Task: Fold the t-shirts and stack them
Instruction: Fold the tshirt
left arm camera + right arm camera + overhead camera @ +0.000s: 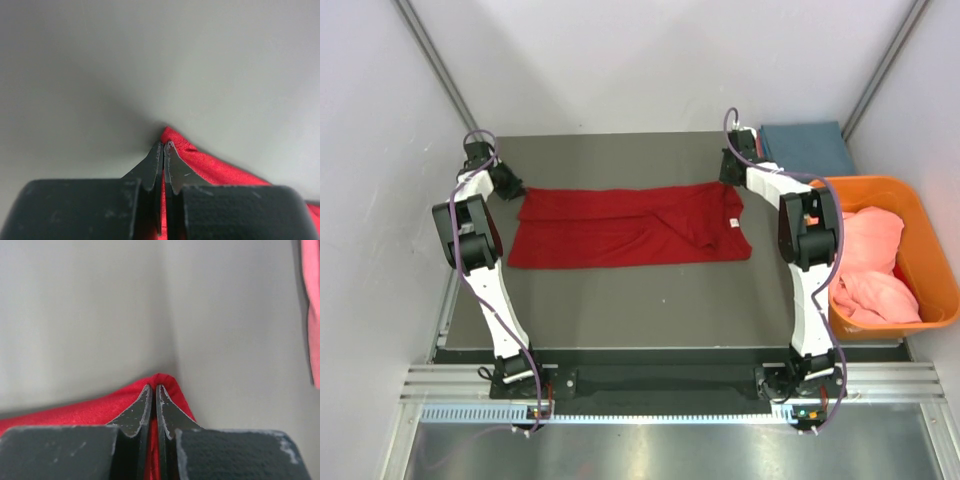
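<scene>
The deep red t-shirt (630,226) lies stretched out left to right across the middle of the dark table (620,310), its small white label near the right end. My left gripper (510,183) is shut on the shirt's far left corner (176,139). My right gripper (730,172) is shut on the far right corner (162,381). A blue t-shirt (808,150) lies folded at the back right. A salmon-pink t-shirt (870,265) sits crumpled in the orange tub.
The orange plastic tub (928,250) stands on the table's right side. White walls close in the back and both sides. A pink strip of cloth (311,305) shows at the right edge of the right wrist view.
</scene>
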### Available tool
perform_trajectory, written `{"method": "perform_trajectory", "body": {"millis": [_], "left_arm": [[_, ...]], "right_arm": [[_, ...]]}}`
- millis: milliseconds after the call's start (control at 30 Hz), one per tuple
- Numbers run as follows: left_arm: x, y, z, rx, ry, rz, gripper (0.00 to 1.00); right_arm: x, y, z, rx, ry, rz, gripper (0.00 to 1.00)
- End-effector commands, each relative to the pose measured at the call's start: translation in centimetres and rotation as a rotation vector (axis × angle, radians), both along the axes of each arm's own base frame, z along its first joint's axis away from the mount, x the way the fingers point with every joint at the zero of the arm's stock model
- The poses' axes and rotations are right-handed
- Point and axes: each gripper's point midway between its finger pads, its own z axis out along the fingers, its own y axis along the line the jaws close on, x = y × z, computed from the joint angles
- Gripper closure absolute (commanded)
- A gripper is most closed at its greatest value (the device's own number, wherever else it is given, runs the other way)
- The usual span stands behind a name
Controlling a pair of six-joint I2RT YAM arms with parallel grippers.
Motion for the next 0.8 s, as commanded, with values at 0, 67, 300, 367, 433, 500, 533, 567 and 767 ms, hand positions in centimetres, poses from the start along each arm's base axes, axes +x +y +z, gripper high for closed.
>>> {"method": "perform_trajectory", "body": {"millis": [0, 67, 300, 367, 433, 500, 533, 567, 767], "left_arm": [[0.6, 1.2, 1.1, 0.031, -0.02, 0.037, 1.0], [0.6, 1.1, 2.1, 0.03, -0.036, 0.029, 0.97], [-0.5, 1.8, 5.4, 0.096, -0.023, 0.034, 0.68], [-1.3, 1.9, 6.6, 0.116, -0.009, 0.044, 0.65], [-2.1, 1.0, 8.0, 0.11, -0.021, 0.023, 0.64], [-3.2, -0.5, 7.8, 0.075, -0.008, -0.004, 0.64], [-3.6, -1.8, 8.1, 0.029, -0.011, -0.017, 0.64], [-3.5, -3.4, 10.2, -0.004, -0.084, -0.07, 0.64], [-8.6, -13.6, 10.2, -0.102, -0.062, -0.294, 0.65]], "right_arm": [[3.6, -0.6, 3.6, 0.007, -0.135, -0.002, 0.98], [3.3, -0.6, 4.0, 0.005, -0.122, 0.01, 0.93], [0.8, -0.4, 8.8, 0.024, -0.122, 0.047, 0.68], [-0.5, -0.6, 9.1, 0.019, -0.087, 0.049, 0.67], [-2.3, 0.1, 9.8, 0.043, -0.064, 0.086, 0.67], [-4.7, 2.3, 10.2, 0.081, -0.05, 0.196, 0.67], [-5.2, 3.2, 10.5, 0.098, -0.065, 0.243, 0.67], [-6.0, 4.0, 10.5, 0.114, -0.067, 0.284, 0.67], [-10.8, 9.4, 8.7, 0.186, -0.034, 0.51, 0.65]]}}
